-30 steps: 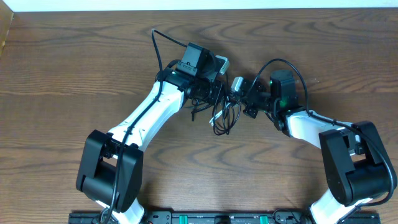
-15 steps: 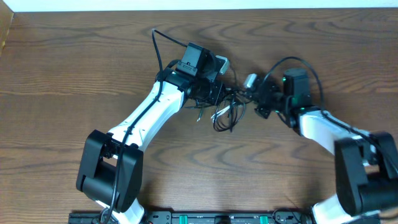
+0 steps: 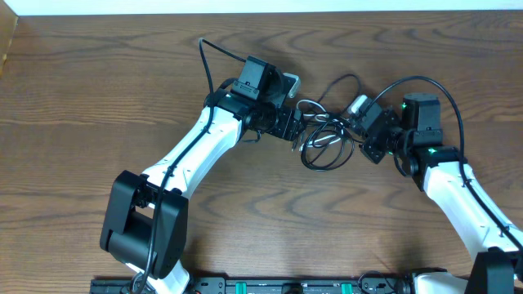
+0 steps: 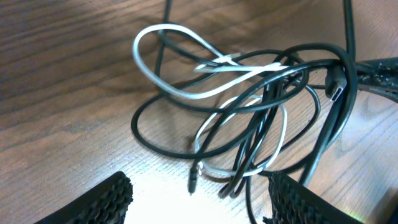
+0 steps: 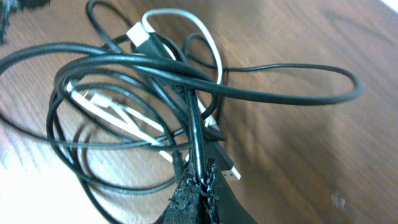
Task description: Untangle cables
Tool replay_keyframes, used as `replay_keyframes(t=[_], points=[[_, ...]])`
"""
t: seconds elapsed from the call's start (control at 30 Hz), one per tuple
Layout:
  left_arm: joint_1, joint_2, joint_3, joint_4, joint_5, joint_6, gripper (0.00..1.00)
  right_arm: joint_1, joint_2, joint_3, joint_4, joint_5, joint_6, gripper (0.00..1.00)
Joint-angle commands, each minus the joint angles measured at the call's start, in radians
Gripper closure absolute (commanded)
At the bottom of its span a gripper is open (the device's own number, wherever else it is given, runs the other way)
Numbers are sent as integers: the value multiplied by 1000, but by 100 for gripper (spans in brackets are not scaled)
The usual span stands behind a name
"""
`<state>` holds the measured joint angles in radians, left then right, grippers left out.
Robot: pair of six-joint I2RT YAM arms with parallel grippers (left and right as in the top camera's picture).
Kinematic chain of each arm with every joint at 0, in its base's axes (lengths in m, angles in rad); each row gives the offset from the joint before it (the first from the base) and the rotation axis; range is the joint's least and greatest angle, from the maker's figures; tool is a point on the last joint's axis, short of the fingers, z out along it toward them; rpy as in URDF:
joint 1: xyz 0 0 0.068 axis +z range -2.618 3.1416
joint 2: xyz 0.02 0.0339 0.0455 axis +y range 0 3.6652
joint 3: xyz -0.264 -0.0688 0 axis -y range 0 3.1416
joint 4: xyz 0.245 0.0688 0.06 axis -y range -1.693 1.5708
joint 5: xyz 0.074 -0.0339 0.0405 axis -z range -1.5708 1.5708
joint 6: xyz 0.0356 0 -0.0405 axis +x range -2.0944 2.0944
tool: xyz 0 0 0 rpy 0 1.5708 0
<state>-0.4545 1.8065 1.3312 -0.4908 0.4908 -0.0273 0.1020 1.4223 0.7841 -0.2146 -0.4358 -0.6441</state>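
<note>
The cables hang as one tangle above the wooden table between my two grippers. In the left wrist view a white cable loops through black cables, and a loose black plug hangs above the wood. My left gripper is open, its pads wide apart on either side of the tangle's near edge, holding nothing. My left gripper sits at the tangle's left side. My right gripper is shut on a black cable. From there black loops and the white cable fan out. My right gripper sits at the tangle's right side.
Thick black arm wires arch over the right wrist and behind the left arm. The table's far edge runs along the top. Bare wood lies in front of the tangle and to the left.
My left gripper has opened and let go of the cables. My right gripper has moved right with a black cable, dragging the tangle right and spreading its loops.
</note>
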Motion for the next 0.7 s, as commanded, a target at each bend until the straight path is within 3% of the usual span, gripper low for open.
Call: replay_keyframes(t=[0.0, 0.37, 0.53, 0.67], points=[[0, -7, 0, -2, -5, -5, 29, -4, -22, 1, -33, 34, -8, 99], [0, -7, 0, -9, 13, -16, 29, -3, -22, 1, -54, 46, -7, 99], [-2, -7, 0, -9, 131, 4, 36, -3, -11, 1, -10, 72, 10, 99], [-9, -7, 0, -10, 285, 127, 39, -3, 18, 1, 43, 71, 20, 99]])
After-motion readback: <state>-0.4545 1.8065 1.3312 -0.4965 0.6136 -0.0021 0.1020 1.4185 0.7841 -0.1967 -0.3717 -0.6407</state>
